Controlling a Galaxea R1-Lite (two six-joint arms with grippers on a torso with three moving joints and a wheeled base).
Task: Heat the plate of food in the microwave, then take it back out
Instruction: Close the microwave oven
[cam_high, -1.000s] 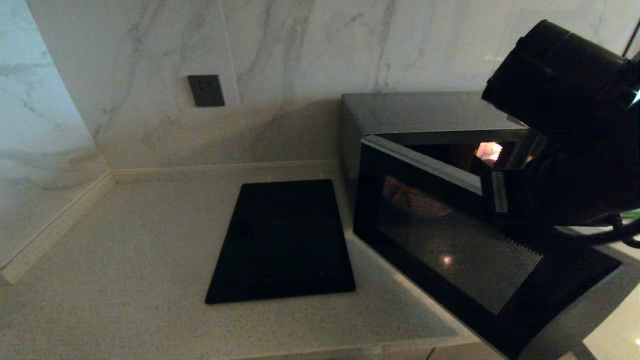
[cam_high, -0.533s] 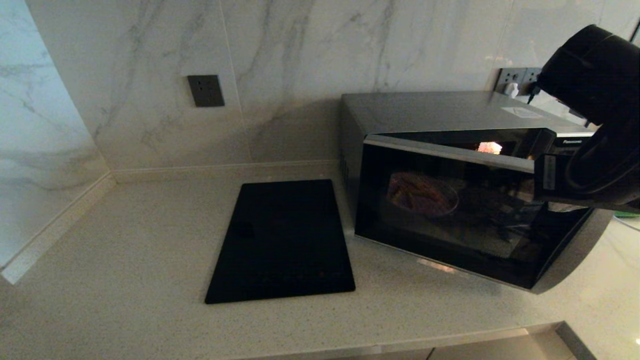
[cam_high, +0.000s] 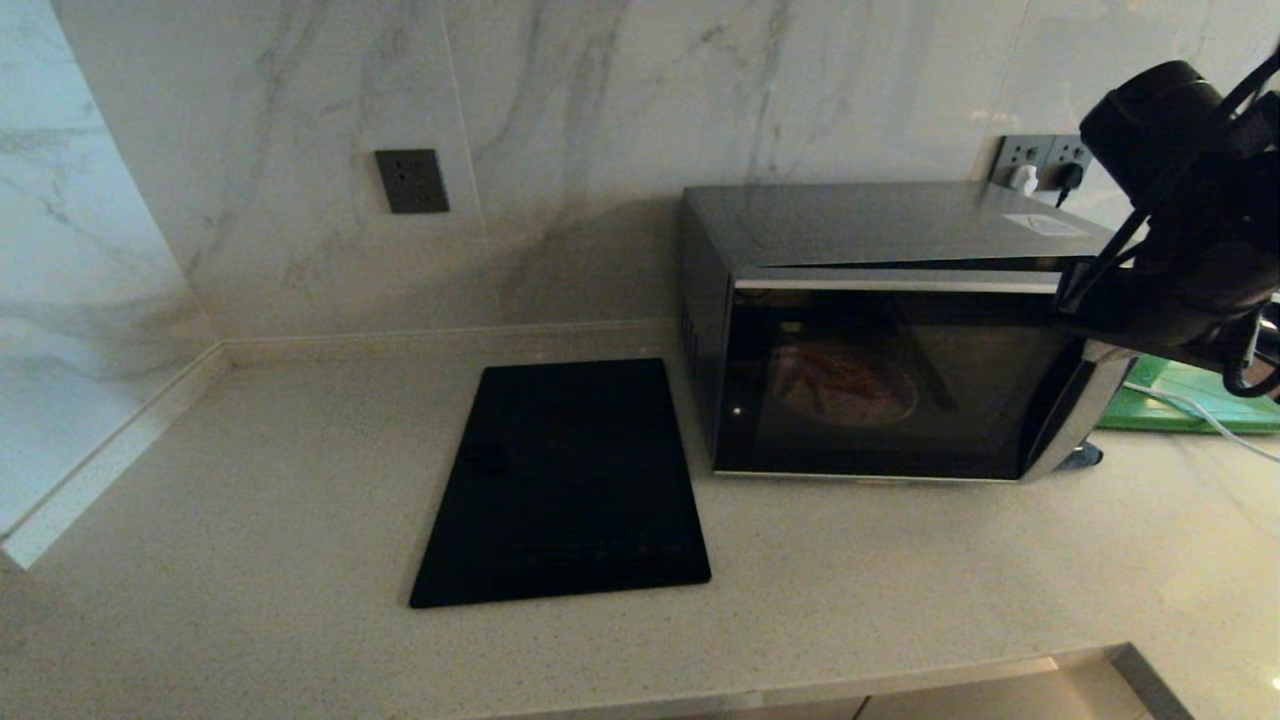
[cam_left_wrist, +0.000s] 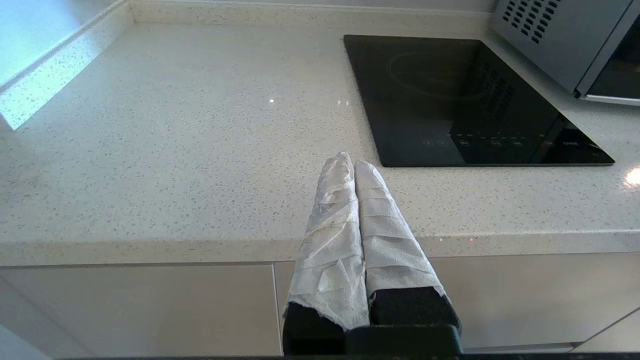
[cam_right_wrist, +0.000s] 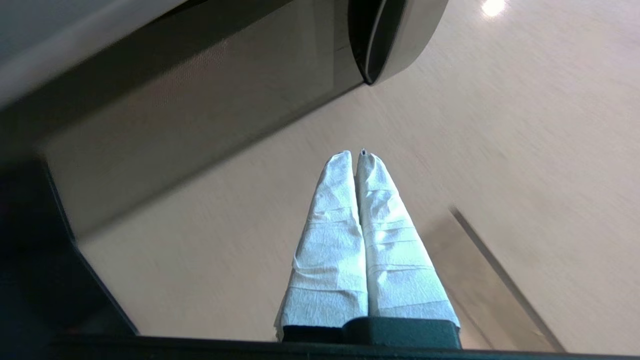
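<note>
The black and silver microwave (cam_high: 880, 230) stands at the back right of the counter, its dark glass door (cam_high: 880, 390) nearly shut but still slightly ajar. Through the glass the plate of food (cam_high: 848, 385) shows dimly inside. My right arm (cam_high: 1180, 250) hangs by the door's right end, next to the curved silver handle (cam_right_wrist: 395, 40). The right gripper (cam_right_wrist: 354, 156) is shut with nothing in it and points down at the counter beside the door glass (cam_right_wrist: 200, 100). Parked low at the counter's front edge, the left gripper (cam_left_wrist: 348, 162) is shut and empty.
A flat black glass cooktop (cam_high: 565, 480) lies left of the microwave, also in the left wrist view as the cooktop (cam_left_wrist: 465, 100). A green board (cam_high: 1190, 400) lies behind the right arm. Wall sockets (cam_high: 1040, 160) sit above the microwave, and marble walls close the back and left.
The microwave door has swung from wide open to nearly shut, still slightly ajar. My right arm has travelled with it, back and to the right. The left arm has not moved.
</note>
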